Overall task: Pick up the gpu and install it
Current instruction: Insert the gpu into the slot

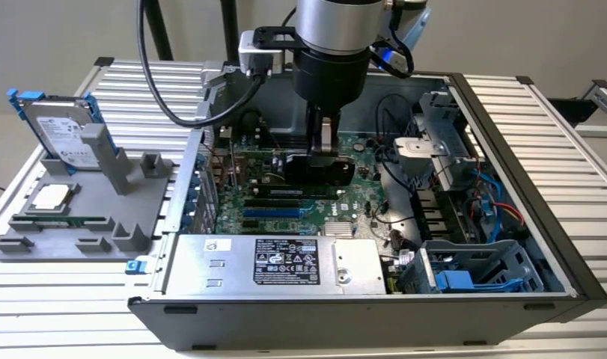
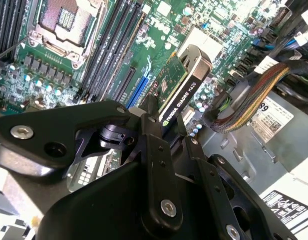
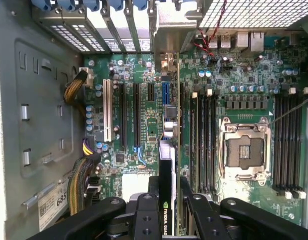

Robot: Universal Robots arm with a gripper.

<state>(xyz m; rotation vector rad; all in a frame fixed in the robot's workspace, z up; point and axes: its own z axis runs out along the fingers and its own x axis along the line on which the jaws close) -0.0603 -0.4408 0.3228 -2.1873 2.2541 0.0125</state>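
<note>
The gripper (image 1: 324,158) has its two black fingers (image 3: 148,220) pressed in on the gpu (image 1: 320,170), one on each flat face, so the card stands on edge between them. In the first wrist view the gripper (image 3: 166,212) clamps the card's near end while the gpu (image 3: 168,150) runs away from it as a thin strip, black cooler on one side and green board on the other, its far end reaching toward the silver bracket area at the case's rear wall. In the second wrist view the gripper (image 2: 166,137) grips the card's near end and the gpu (image 2: 179,87) sticks out beyond it, tilted in that picture, with its black shroud and green board both showing.

The card sits low over the motherboard (image 1: 283,187), among the long expansion slots (image 3: 136,120), just beside the blue slot (image 3: 165,92). Whether its bottom edge is fully seated in a slot I cannot tell. The bare processor socket (image 3: 243,150) lies on the far side of the memory slots from the card.

All this is inside the open computer case (image 1: 543,187), with the silver power supply (image 1: 273,262) along the case wall nearest the exterior view. Outside the case, toward the exterior view's left, a grey parts holder (image 1: 84,202) carries an upright hard drive (image 1: 58,134) with blue rails.
</note>
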